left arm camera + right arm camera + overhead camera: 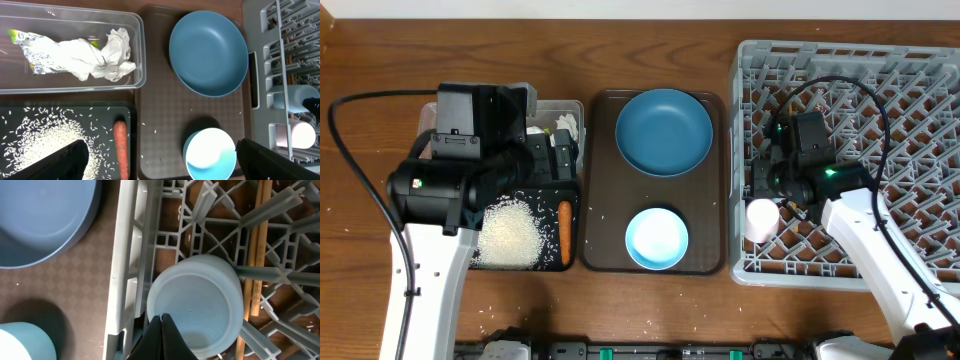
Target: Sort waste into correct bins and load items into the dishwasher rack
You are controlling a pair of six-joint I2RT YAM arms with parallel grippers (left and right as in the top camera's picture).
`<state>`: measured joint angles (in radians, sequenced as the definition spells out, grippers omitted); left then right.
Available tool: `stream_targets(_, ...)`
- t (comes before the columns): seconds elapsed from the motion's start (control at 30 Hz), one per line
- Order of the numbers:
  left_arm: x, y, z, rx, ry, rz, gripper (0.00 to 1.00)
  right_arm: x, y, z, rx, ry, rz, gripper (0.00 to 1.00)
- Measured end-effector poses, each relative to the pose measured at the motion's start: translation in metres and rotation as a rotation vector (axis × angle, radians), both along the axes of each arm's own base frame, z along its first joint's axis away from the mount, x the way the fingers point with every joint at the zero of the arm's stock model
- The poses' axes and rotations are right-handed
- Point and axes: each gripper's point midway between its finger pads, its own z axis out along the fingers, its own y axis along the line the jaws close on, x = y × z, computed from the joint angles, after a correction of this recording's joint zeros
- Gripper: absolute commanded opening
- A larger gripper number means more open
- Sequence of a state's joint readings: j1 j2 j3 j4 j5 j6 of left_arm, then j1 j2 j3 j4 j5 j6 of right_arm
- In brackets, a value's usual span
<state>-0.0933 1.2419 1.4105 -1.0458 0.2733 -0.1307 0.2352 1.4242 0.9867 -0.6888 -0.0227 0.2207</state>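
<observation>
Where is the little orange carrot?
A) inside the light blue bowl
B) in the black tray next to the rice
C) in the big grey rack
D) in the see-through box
B: the carrot lies in the black tray right beside the rice, while the clear tub holds the tissue and the wrapper.
</observation>
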Motion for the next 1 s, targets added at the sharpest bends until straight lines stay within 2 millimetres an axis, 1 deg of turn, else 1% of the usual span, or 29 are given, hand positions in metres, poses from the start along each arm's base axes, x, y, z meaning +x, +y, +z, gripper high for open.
stream_targets(0.23,0.000,0.000,0.000,0.000,0.000,0.000,0.97,0.001,0.000,0.002,0.002,-0.004,-0.003,0.01)
stream_targets(0.33,0.000,0.000,0.000,0.000,0.000,0.000,0.96,-0.004,-0.003,0.008,-0.015,0.031,-0.007,0.01)
stream_targets(0.4,0.000,0.000,0.000,0.000,0.000,0.000,0.97,-0.004,-0.004,0.018,-0.022,0.038,-0.010,0.01)
stream_targets(0.57,0.000,0.000,0.000,0.000,0.000,0.000,0.97,0.015,0.000,0.062,-0.001,-0.065,-0.013,0.01)
stream_targets(0.67,0.000,0.000,0.000,0.000,0.000,0.000,0.96,0.014,-0.001,0.069,0.000,-0.079,-0.014,0.01)
stream_targets(0.73,0.000,0.000,0.000,0.000,0.000,0.000,0.97,0.013,-0.003,0.067,-0.009,-0.075,-0.018,0.01)
stream_targets(0.8,0.000,0.000,0.000,0.000,0.000,0.000,0.97,0.011,-0.006,0.060,-0.028,-0.063,-0.025,0.01)
stream_targets(0.9,0.000,0.000,0.000,0.000,0.000,0.000,0.97,0.006,-0.011,0.042,-0.058,-0.023,-0.034,0.01)
stream_targets(1.0,0.000,0.000,0.000,0.000,0.000,0.000,0.97,0.000,-0.015,0.013,-0.084,0.032,-0.037,0.01)
